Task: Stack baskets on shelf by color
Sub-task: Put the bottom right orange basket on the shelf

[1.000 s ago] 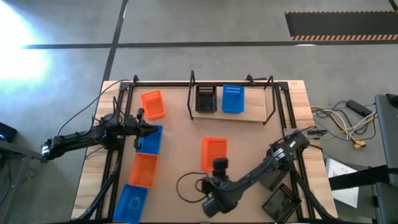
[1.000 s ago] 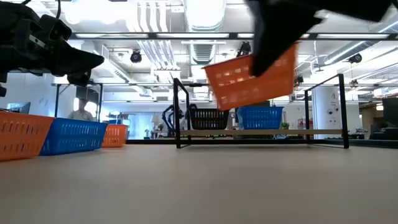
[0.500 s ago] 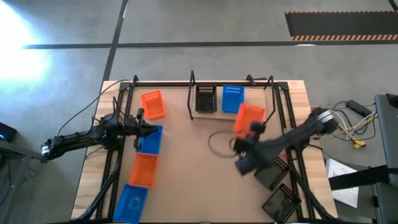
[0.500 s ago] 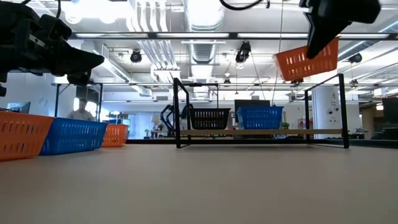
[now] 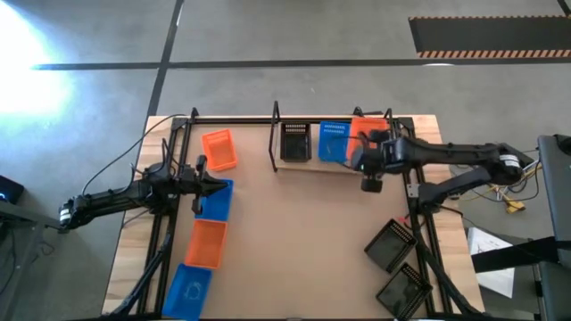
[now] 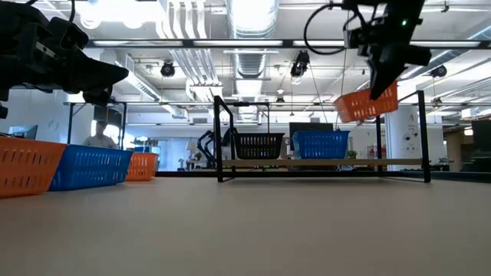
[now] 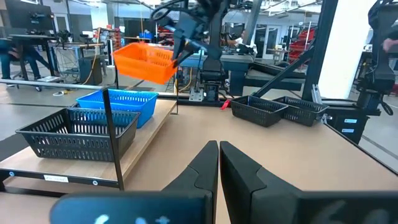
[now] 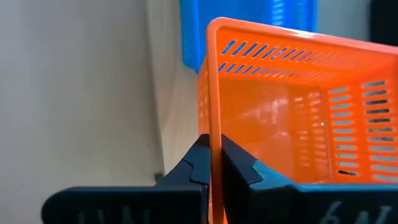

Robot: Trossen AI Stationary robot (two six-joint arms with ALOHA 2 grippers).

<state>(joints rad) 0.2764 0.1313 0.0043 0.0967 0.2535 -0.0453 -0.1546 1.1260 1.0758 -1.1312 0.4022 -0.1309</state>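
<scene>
Tabletop [image 5: 294,232], light wood, carries everything. Shelf [image 5: 375,167] stands at the far edge, wooden board in a black wire frame. On its board: black basket [image 5: 295,141] at the left end, blue basket [image 5: 334,142] just beside it in the middle.

Right arm reaches across over the shelf's right end. Right gripper [image 8: 214,163] has its jaws clamped on the side wall of the held orange basket [image 5: 361,127], one finger outside the wall, one inside, rim sitting right between them. That basket hangs tilted in the air above the shelf's free right spot, just beside the blue one, not touching the board; low view shows it [image 6: 367,104] clearly above the shelf board level.

Left arm waits over the left side of the tabletop. Left gripper [image 5: 203,176] hovers above the loose blue basket [image 5: 214,200]; jaws together, fingers nearly touching in the left wrist view.

Loose baskets on the left side: orange basket [image 5: 219,150] toward the far side, then the blue one under the left gripper, another orange basket [image 5: 206,243] nearer, second blue basket [image 5: 187,289] at the near edge. Two black baskets [image 5: 391,243] lie at the near right, close together, by the arm frame.
</scene>
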